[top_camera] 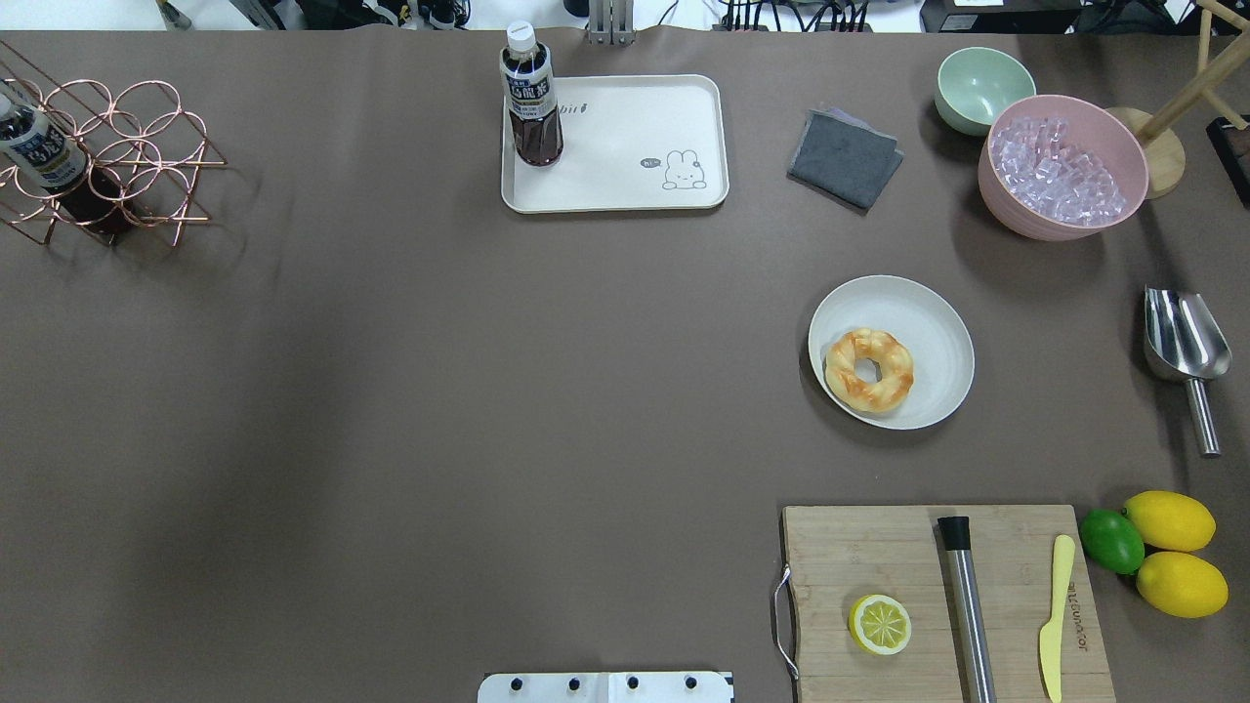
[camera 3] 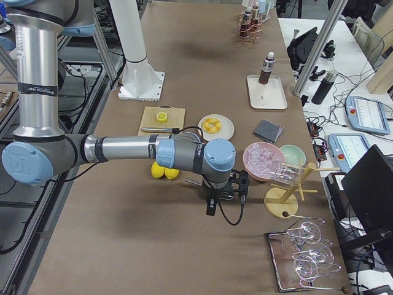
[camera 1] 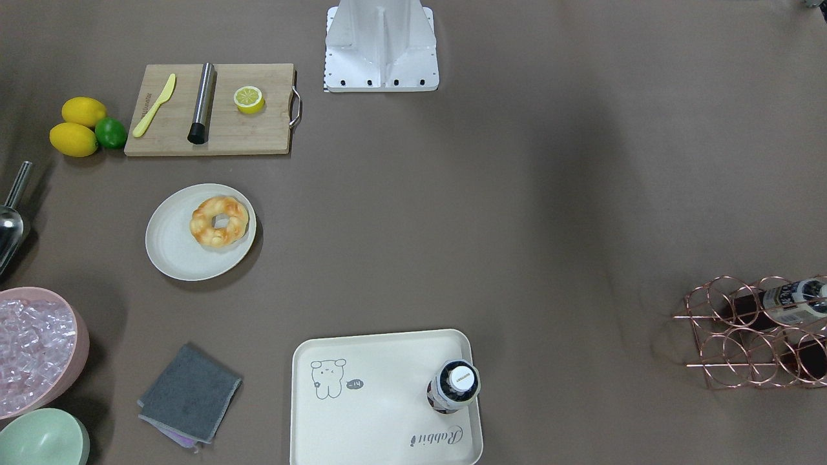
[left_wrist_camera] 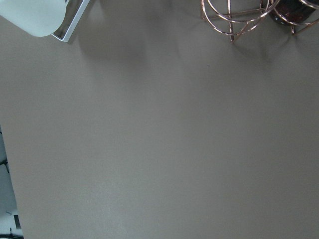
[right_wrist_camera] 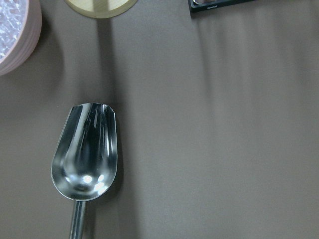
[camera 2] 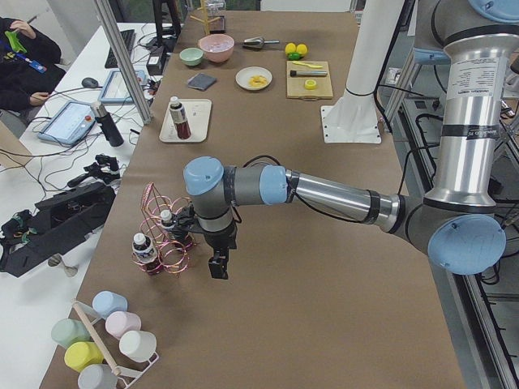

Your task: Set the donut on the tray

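The donut [top_camera: 868, 370], a golden braided ring, lies on a round cream plate [top_camera: 933, 327] on the table's right half in the overhead view; it also shows in the front view [camera 1: 219, 221]. The cream tray [top_camera: 625, 181] with the drawing lies at the far edge, with a dark drink bottle [top_camera: 532, 98] standing on its left end. My left gripper [camera 2: 219, 271] shows only in the exterior left view, hanging beside the copper rack, far from the donut. My right gripper [camera 3: 210, 208] shows only in the exterior right view, over the metal scoop. I cannot tell whether either is open or shut.
A cutting board [top_camera: 879, 566] holds a lemon half [top_camera: 880, 624], a steel tube and a yellow knife. Two lemons and a lime [top_camera: 1111, 540] lie beside it. A scoop [top_camera: 1185, 347], a pink ice bowl [top_camera: 1064, 176], a green bowl, a grey cloth [top_camera: 845, 158] and a copper bottle rack [top_camera: 107, 156] stand around.
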Controlling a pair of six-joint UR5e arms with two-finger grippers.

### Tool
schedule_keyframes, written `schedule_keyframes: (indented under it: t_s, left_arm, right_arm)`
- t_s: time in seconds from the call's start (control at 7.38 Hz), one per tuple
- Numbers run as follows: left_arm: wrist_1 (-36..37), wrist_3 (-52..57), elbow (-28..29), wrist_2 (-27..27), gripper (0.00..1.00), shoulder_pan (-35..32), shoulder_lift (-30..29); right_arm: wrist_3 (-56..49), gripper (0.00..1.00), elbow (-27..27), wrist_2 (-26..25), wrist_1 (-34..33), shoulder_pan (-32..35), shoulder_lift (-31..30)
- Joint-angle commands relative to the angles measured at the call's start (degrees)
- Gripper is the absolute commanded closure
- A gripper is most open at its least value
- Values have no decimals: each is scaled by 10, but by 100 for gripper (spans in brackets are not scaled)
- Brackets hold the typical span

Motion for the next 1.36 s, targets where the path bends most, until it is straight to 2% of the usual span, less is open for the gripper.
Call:
schedule_keyframes:
  t_s: [0.0, 0.27, 1.22]
  left_arm:
    - [0, 0, -1, 0, 2, 1, 0]
    - [0, -1, -4, 0, 2, 2, 0]
    - [0, -1, 1, 0, 2, 5, 0]
  right_arm:
    - [-2, 0, 0, 0, 1, 0, 1]
    - [1, 0, -7, 3, 31, 0, -5]
    - [6, 0, 7, 6, 35, -18, 3]
